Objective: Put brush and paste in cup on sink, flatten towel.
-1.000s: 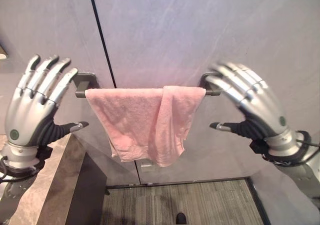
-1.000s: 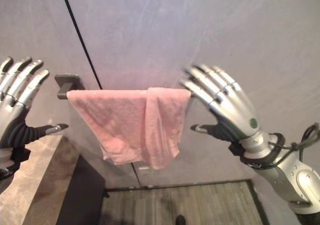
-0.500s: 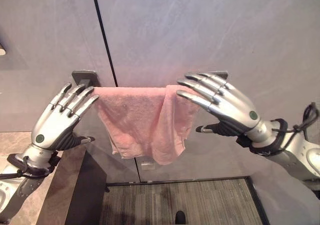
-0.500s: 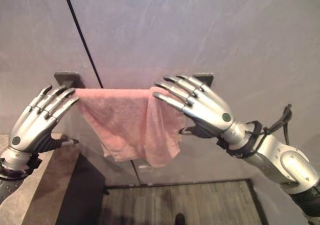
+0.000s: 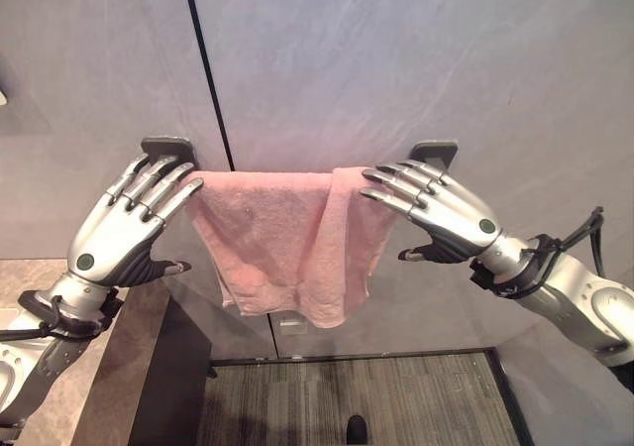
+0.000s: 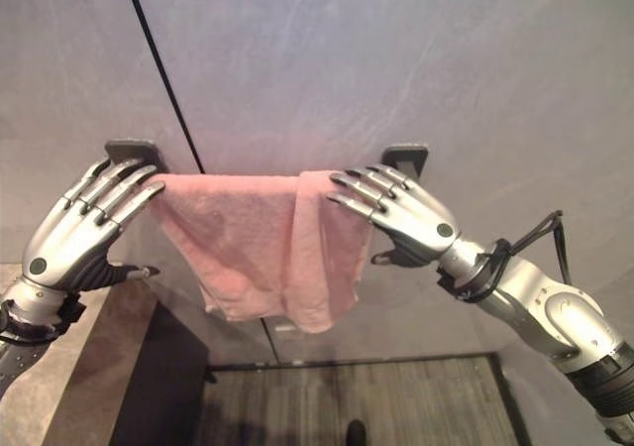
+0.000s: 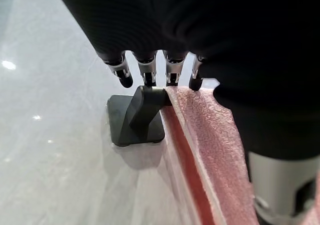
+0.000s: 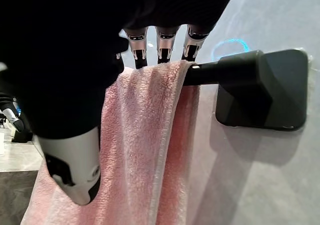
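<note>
Your left hand [image 5: 114, 238] and right hand [image 5: 451, 216] read alike: silver-grey metal backs, segmented silver fingers [image 5: 149, 183] with dark tips, a small green round mark on the back of each near the wrist. Dark ribbed covering wraps each thumb base and the palm side. Black collars ring both wrists, above smooth silver-grey forearm shells. From your wrist cameras, the cover shows as a black ribbed mass above the finger row.
</note>
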You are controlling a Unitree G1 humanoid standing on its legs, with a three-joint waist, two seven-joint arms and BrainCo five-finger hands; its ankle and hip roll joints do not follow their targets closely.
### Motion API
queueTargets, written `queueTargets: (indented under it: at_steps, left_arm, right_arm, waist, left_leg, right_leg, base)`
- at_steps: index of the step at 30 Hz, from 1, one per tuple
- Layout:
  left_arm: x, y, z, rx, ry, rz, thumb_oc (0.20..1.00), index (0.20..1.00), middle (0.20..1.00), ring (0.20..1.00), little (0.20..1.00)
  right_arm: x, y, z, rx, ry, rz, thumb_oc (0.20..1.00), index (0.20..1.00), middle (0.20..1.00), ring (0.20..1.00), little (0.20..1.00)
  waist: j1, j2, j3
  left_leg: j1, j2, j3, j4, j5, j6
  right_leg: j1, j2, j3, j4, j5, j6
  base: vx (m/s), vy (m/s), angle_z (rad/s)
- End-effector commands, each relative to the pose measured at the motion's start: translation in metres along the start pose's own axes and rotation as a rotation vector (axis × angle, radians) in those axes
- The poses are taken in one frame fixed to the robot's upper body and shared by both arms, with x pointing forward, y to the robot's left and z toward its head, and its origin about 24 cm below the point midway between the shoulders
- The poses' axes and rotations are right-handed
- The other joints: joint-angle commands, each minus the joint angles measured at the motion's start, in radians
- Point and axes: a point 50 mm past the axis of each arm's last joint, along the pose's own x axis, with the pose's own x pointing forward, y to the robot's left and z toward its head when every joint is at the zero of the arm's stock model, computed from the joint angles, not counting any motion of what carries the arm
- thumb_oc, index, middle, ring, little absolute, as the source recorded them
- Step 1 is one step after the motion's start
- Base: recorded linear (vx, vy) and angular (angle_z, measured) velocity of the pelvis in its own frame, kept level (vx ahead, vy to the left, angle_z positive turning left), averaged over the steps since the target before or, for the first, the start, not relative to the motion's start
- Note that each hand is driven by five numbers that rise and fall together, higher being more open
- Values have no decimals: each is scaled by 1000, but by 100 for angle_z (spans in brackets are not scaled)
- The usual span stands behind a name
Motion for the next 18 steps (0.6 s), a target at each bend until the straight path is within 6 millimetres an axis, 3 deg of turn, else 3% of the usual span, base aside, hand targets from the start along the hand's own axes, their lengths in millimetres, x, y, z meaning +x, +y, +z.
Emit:
queueTargets:
  at_steps: [1,18]
  left_arm:
    - [6,2,-12,35,-28,-88,1000,1000,1000,1000,1000]
    - [14,19,-23,-10,-73,-291,1000,1000,1000,1000,1000]
  right_arm:
    - [2,-3,-6,1,33,5,1000,1000,1000,1000,1000]
    - [0,-10,-19,43,32,165,1000,1000,1000,1000,1000]
  waist:
    - [-7,-14,-15]
    - [-10,2,-20]
  left_leg:
    - [-48,19,-41,6,25,-19]
    - [-32,20,-25,6,27,-25]
  right_leg:
    - [86,-105,-28,9,-39,97]
    - [93,-101,-25,9,-42,98]
  base:
    - [0,0,0]
    - [0,0,0]
